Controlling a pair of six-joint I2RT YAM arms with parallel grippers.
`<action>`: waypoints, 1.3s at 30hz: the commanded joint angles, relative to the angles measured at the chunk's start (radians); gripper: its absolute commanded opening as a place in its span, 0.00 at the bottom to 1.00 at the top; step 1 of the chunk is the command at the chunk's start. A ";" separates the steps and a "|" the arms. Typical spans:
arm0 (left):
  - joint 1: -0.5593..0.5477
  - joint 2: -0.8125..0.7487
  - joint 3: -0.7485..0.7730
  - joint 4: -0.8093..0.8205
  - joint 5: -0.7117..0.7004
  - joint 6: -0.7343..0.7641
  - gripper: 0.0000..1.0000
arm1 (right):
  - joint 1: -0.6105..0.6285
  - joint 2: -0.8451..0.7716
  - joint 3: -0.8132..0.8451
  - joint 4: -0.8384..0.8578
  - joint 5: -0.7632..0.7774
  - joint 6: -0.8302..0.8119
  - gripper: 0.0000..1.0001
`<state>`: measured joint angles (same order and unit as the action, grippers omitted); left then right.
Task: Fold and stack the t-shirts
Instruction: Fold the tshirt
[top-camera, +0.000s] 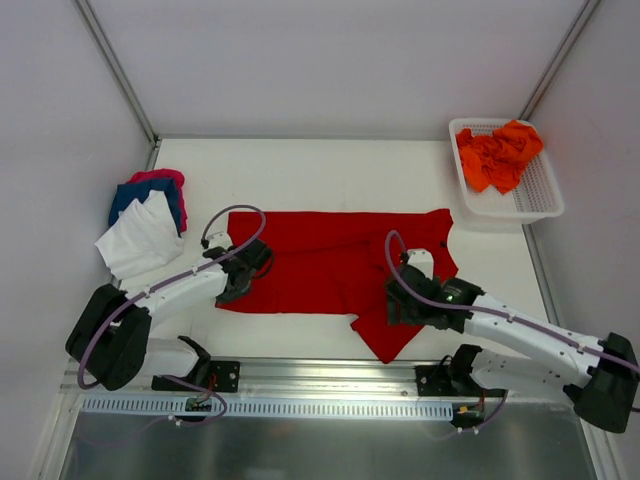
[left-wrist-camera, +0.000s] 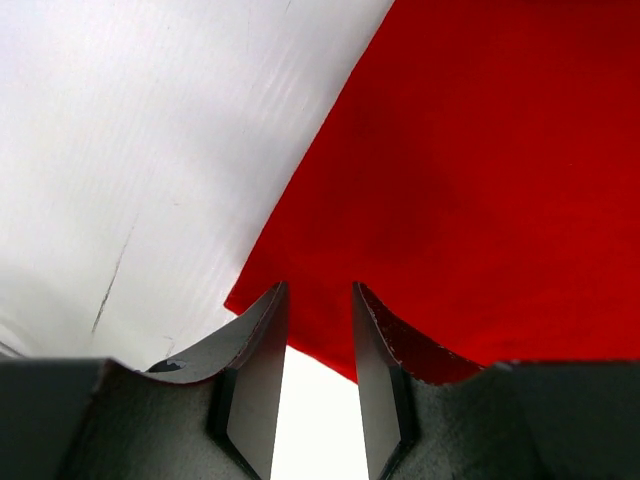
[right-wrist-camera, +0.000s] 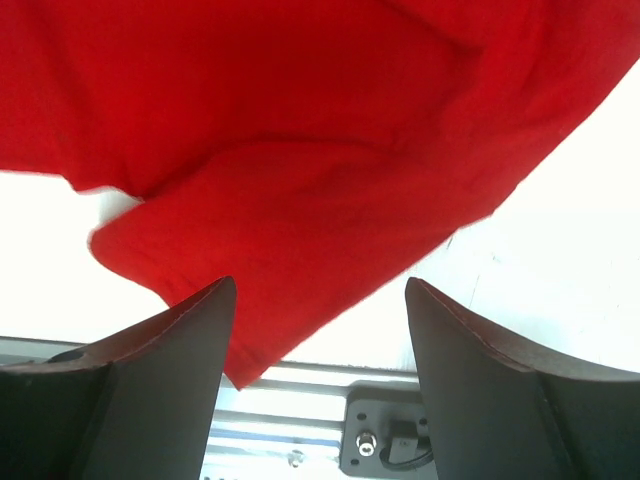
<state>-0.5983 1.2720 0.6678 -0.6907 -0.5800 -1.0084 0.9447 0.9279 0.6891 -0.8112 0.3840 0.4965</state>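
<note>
Left fingers (left-wrist-camera: 272, 325): dark, wedge-shaped, a narrow gap between them with bare counter (top-camera: 330, 170) showing through; nothing clamped, tips at the near left corner of the red t-shirt (top-camera: 335, 262)
Right fingers (right-wrist-camera: 195, 335): spread wide and empty, hanging over the shirt's near sleeve
Left arm: stretched low from its base towards the shirt's left edge
Right arm: bent inward over the shirt's right half
Red t-shirt: smooth deep red cloth, spread mostly flat across the middle of the counter, one sleeve pointing to the near edge
Counter: white, matt, faintly scratched
Basket (top-camera: 545, 205): white plastic mesh, far right corner, holding crumpled orange t-shirts (top-camera: 500, 155)
Left pile: white t-shirt (top-camera: 138, 240) lying against a blue t-shirt (top-camera: 128, 196) and a pink t-shirt (top-camera: 160, 177)
</note>
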 joint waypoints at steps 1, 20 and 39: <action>-0.018 0.052 0.061 -0.069 -0.061 -0.058 0.32 | 0.095 0.087 -0.005 -0.089 0.088 0.161 0.72; -0.047 0.173 0.130 -0.257 -0.115 -0.167 0.33 | 0.220 0.293 0.024 -0.094 0.102 0.269 0.77; -0.075 0.397 0.257 -0.372 -0.115 -0.207 0.41 | 0.220 0.379 -0.118 0.196 -0.023 0.275 0.78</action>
<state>-0.6678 1.6447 0.8940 -1.0115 -0.6678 -1.1915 1.1576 1.2629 0.6182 -0.7010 0.4099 0.7471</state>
